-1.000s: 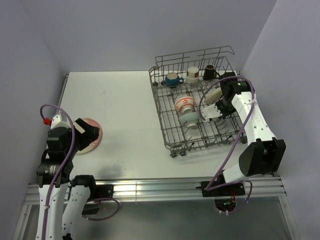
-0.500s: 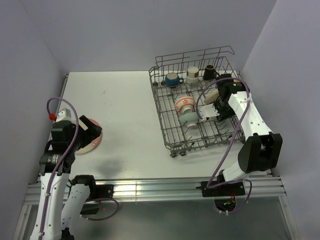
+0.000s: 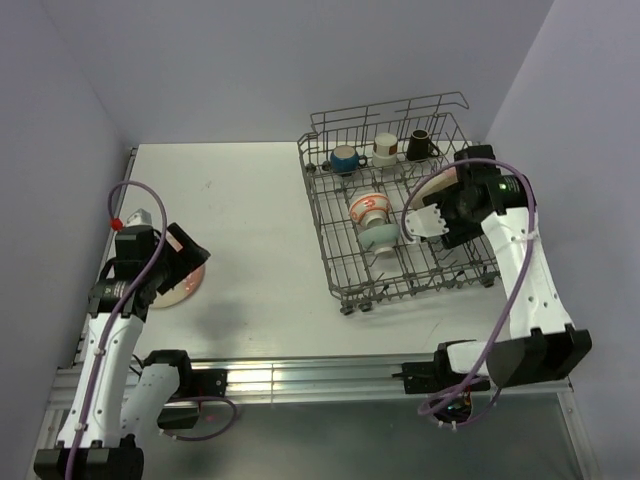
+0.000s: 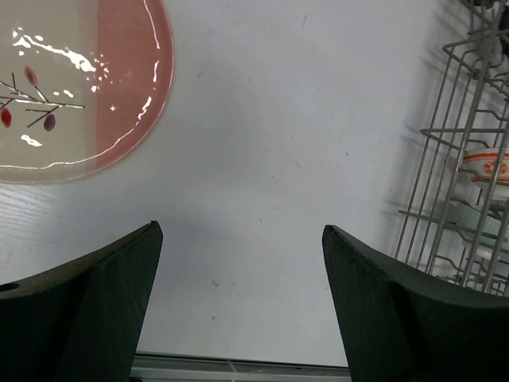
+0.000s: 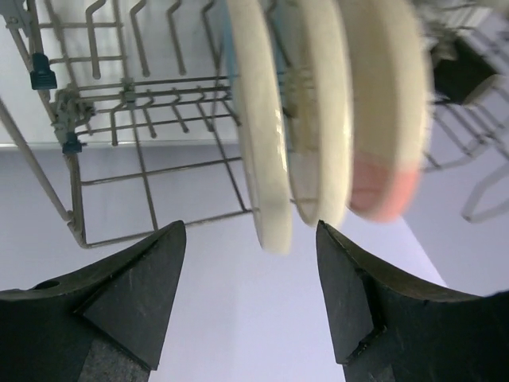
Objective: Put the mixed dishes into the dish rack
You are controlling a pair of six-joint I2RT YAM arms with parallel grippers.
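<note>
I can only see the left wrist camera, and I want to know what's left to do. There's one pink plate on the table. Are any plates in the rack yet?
Observer: Yes, three plates stand on edge between the tines of the dish rack.
Operator: Is the other arm holding one?
Observer: No, the right end effector is open close by them, with nothing in it.
Operator: Any cups in there?
Observer: Three mugs sit along the rack's far side.
</note>
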